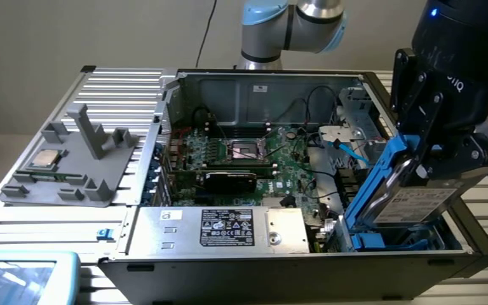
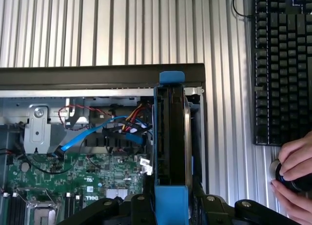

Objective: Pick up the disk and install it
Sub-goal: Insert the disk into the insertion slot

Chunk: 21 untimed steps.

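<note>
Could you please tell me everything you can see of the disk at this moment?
The disk is a flat silver-grey metal drive with a white barcode label, clipped into a bright blue plastic carrier. It stands on edge, tilted, at the exterior view's right, its lower end reaching into the corner of the open computer case. The gripper is shut on its upper part. In the wrist view it appears edge-on, with a blue tab at the end away from the gripper.

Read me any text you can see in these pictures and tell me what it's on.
"iQ" on the hand, rest cut off.
"DELL", apparently, on the motherboard.
Label on the power supply: too small to read.
Label on the disk: too small to read.
</note>
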Motion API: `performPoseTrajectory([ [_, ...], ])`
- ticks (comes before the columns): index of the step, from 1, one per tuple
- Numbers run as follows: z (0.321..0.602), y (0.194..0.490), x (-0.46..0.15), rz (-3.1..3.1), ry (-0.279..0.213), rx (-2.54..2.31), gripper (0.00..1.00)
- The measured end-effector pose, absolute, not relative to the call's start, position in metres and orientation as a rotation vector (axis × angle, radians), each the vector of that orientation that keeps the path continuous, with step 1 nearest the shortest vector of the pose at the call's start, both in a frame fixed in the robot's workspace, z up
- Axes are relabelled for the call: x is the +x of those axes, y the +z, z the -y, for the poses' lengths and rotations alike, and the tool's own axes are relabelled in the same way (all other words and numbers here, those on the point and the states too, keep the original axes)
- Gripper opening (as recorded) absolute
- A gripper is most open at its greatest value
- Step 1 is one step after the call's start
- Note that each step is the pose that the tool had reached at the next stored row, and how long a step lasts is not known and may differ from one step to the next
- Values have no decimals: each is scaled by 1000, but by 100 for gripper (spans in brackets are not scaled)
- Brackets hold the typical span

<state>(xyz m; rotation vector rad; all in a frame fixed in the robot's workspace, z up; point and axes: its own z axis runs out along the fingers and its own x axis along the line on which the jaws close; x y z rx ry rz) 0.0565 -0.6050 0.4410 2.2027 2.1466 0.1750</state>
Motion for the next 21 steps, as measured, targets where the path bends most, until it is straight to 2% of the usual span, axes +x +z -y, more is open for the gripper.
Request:
performPoseTrajectory([
  [21, 603, 436, 57, -2148, 180, 2205, 37],
])
